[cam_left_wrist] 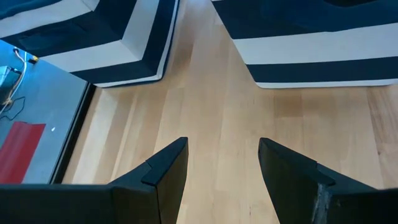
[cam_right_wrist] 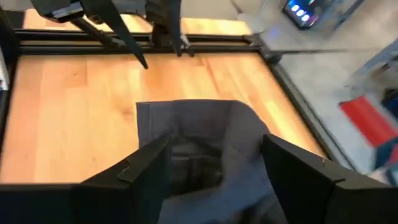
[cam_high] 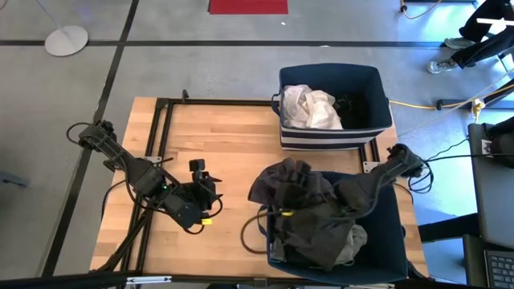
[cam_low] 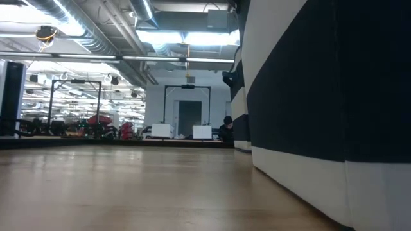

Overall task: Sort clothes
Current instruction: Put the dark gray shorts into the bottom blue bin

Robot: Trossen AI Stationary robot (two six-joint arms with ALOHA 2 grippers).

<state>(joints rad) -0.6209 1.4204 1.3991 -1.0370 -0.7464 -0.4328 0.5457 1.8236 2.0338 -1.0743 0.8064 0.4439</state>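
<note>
The right gripper (cam_right_wrist: pixel 214 165) is hanging over the near bin (cam_high: pixel 393 241), its fingers spread wide on either side of a charcoal grey garment (cam_high: pixel 301 201). Whether the cloth is actually pinched or only lying between the fingers cannot be told. The garment is up in the air, reaching out past the bin's left rim above the wooden table (cam_high: pixel 233 144), and it is covering most of what is lying in that bin; a pale piece (cam_high: pixel 353 241) is peeking out beneath it.

The far bin (cam_high: pixel 333 108), navy with white stripes, is standing just behind the near one and is holding a crumpled white garment (cam_high: pixel 312 108) on its left side, with something dark (cam_high: pixel 357 104) next to it.

The left gripper (cam_left_wrist: pixel 221 171) is waiting above bare wood at the table's left, well apart from the clothes, its fingers open and holding nothing. It is pointing towards the gap between the two striped bins.

In the low view a bin wall (cam_low: pixel 321 96) is filling the right side and blocking sight of both arms.

A black metal frame (cam_high: pixel 161 128) is lying across the table's left part.
</note>
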